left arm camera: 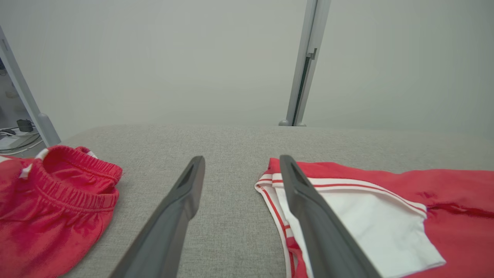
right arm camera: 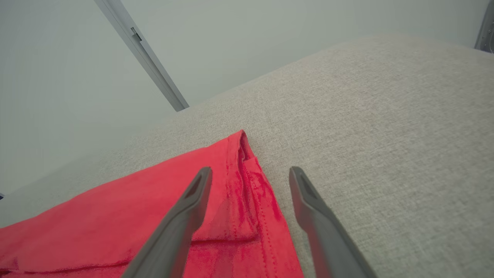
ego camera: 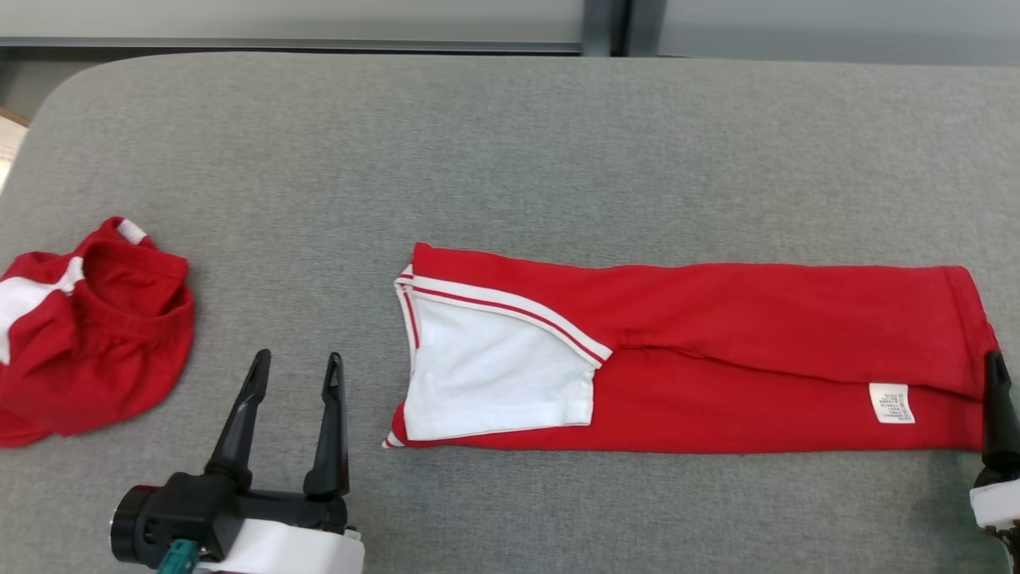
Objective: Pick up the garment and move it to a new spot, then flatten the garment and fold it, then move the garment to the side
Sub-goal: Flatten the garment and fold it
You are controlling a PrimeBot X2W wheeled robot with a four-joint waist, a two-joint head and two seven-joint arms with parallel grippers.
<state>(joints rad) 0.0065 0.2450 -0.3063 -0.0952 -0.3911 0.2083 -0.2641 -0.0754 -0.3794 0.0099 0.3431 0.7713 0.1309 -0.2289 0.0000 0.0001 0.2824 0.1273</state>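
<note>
The garment (ego camera: 717,351) is red and folded into a long strip across the middle and right of the grey table (ego camera: 510,143). Its left end has a white panel with red and white trim, and a small white label sits near its right end. My left gripper (ego camera: 298,359) stands open just left of the strip's left end, with nothing between its fingers. In the left wrist view, that gripper (left arm camera: 242,160) has the white panel (left arm camera: 366,224) under its right finger. My right gripper (right arm camera: 251,170) is open over the right end of the garment (right arm camera: 115,216), straddling its hem. One of its dark fingers (ego camera: 996,399) shows at the far right.
A second red and white piece of clothing (ego camera: 88,335) lies crumpled at the table's left edge and appears as a bunched waistband (left arm camera: 50,208) in the left wrist view. Bare grey cloth stretches behind the strip. A grey post (left arm camera: 305,65) stands beyond the far edge.
</note>
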